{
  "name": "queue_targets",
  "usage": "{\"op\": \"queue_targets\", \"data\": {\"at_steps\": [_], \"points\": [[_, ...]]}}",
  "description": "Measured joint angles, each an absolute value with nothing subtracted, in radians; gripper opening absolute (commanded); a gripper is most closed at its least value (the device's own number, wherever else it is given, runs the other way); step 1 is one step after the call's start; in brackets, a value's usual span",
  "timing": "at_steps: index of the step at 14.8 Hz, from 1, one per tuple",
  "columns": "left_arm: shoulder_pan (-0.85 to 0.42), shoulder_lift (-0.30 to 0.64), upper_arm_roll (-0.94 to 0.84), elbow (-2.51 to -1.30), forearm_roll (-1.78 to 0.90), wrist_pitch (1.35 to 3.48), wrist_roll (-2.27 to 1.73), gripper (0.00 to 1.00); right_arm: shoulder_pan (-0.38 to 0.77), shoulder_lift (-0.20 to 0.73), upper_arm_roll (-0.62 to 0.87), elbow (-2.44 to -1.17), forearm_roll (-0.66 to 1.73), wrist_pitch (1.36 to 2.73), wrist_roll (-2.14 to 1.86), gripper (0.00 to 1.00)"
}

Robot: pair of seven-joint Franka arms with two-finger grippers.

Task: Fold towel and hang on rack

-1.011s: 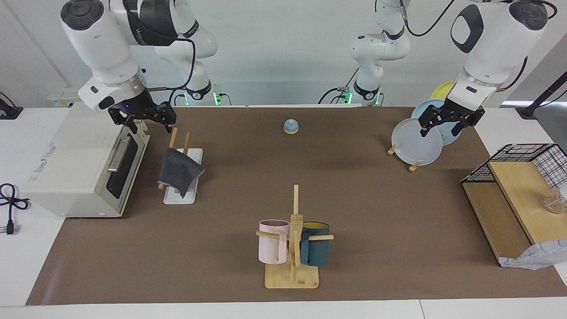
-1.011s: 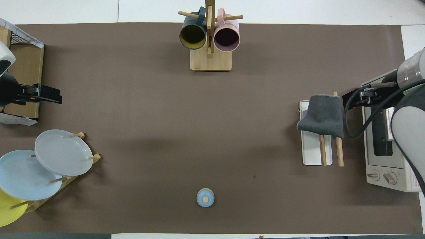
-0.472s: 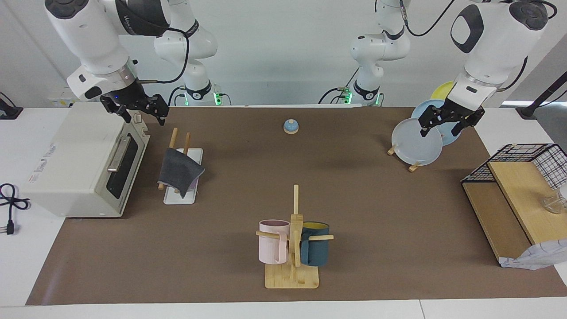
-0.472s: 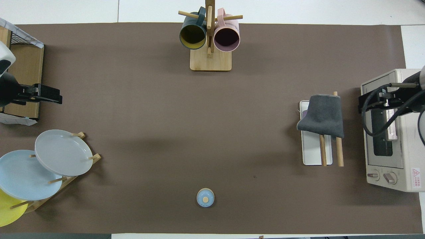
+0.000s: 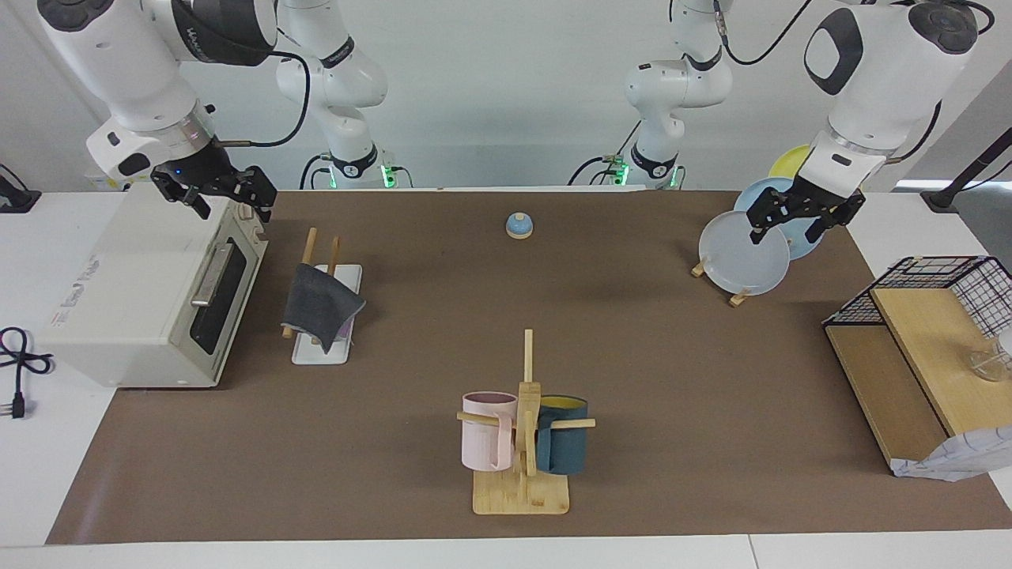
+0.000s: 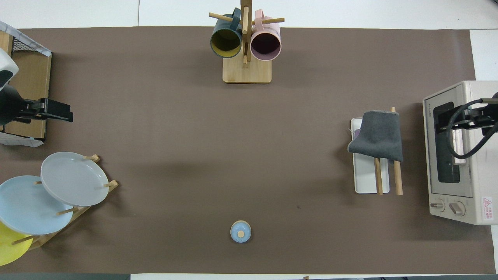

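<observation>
right gripper (image 5: 232,204) fingers spread wide, holding nothing, up over the cream toaster oven (image 5: 142,292). left gripper (image 5: 798,221) also wide open and empty, over the mat's edge by the wooden shelf. oven front reads "toshiba" in overhead view, red warning sticker by the knobs. dark grey folded towel (image 5: 316,304) draped over both light wooden rods of the white-based rack (image 5: 326,348), beside the oven. pink mug (image 5: 486,431) and teal mug (image 5: 563,444) hang on the bamboo stand.

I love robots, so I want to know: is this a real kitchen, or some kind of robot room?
Probably a robot lab set up like a kitchen. A toaster oven, a mug stand and a plate stand sit on one brown mat, with bare white walls around them.
</observation>
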State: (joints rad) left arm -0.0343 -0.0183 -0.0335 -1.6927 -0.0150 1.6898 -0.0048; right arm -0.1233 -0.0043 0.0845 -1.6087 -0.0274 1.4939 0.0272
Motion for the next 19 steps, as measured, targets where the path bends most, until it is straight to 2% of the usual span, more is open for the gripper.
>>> {"op": "queue_targets", "data": {"at_steps": [2,6,19], "points": [[-0.034,-0.018,-0.033,-1.693,-0.015,1.690,-0.005,1.00,-0.114,-0.004,0.069,-1.609,-0.027,1.494,0.027,1.00],[-0.034,-0.018,-0.033,-1.693,-0.015,1.690,-0.005,1.00,-0.017,-0.004,-0.050,-1.610,-0.027,1.494,0.027,1.00],[-0.034,-0.018,-0.033,-1.693,-0.015,1.690,-0.005,1.00,0.007,-0.015,-0.051,-1.601,-0.027,1.505,0.027,1.00]]}}
